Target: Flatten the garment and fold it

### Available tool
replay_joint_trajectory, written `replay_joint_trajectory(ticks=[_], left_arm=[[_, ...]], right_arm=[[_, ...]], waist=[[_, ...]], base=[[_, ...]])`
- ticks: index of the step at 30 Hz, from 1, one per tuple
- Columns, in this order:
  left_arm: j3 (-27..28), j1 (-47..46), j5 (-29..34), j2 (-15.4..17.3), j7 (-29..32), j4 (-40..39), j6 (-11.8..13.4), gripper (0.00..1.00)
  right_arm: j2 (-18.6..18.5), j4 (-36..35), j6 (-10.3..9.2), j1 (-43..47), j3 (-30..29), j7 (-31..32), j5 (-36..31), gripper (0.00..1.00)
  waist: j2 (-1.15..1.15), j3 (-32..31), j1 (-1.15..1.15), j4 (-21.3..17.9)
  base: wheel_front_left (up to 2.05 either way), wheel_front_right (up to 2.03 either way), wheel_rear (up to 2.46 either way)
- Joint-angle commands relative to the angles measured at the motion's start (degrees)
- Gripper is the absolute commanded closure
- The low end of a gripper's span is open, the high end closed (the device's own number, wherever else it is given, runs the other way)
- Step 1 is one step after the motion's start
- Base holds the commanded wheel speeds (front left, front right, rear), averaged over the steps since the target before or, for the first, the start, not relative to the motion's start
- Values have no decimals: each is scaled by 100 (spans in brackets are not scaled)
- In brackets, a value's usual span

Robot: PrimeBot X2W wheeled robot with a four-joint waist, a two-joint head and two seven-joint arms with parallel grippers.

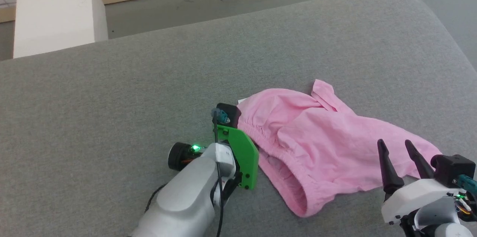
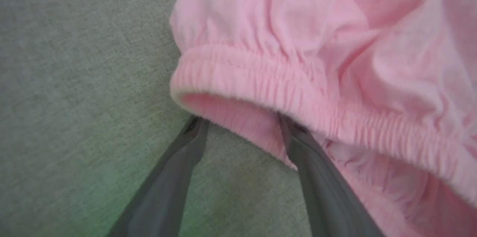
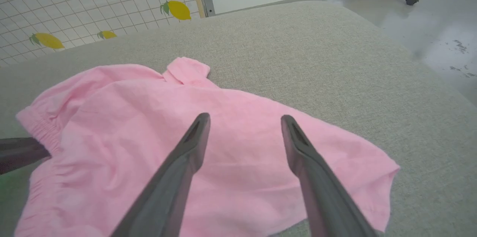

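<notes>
Garment (image 1: 316, 136) rumpled — waistband at left gripper (image 2: 240, 123) tips, leg end ahead of right gripper (image 3: 244, 117); both wide open, empty.

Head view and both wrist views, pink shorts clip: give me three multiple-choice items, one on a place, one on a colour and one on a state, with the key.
1. Where are the fingertips of the left gripper?
A) at the elastic waistband of the garment
B) at a leg hem
C) on the grey surface, well away from the cloth

2. What colour is the garment?
A) white
B) yellow
C) pink

3. How is the right gripper?
A) shut on a leg hem
B) open, holding nothing
C) shut on the waistband

Key:
1 A: the left wrist view shows its tips at the gathered band.
2 C: it is pink in every view.
3 B: its fingers stand apart above the cloth with nothing between them.
</notes>
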Motion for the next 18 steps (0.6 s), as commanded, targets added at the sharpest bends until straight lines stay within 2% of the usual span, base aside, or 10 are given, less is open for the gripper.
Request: replay_joint_trajectory(ticks=[1,5,8,12,18], left_arm=[[-61,192,-142,13,94,120,-120,100],[106,237,-133,120,-502,-88,-107,100],[385,304,-139,417,-969,-354,33,100],[816,394,-184,1097,-1147,-814,283,100],[1398,480,-267,2258,-881,-1396,582,100]], right_arm=[[5,26,-9,-126,9,-54,35,0],[5,42,-9,-145,-34,-88,38,0],[5,18,-9,-139,-78,-99,34,0],[5,-20,-9,-121,-106,-101,29,0],[5,-62,-9,-132,-44,-100,39,0]], waist=[[0,23,0,-30],[0,-42,0,69],[0,-87,0,184],[0,-114,0,332],[0,-48,0,489]], base=[[0,0,0],[0,0,0],[0,0,0],[0,0,0],[0,0,0]])
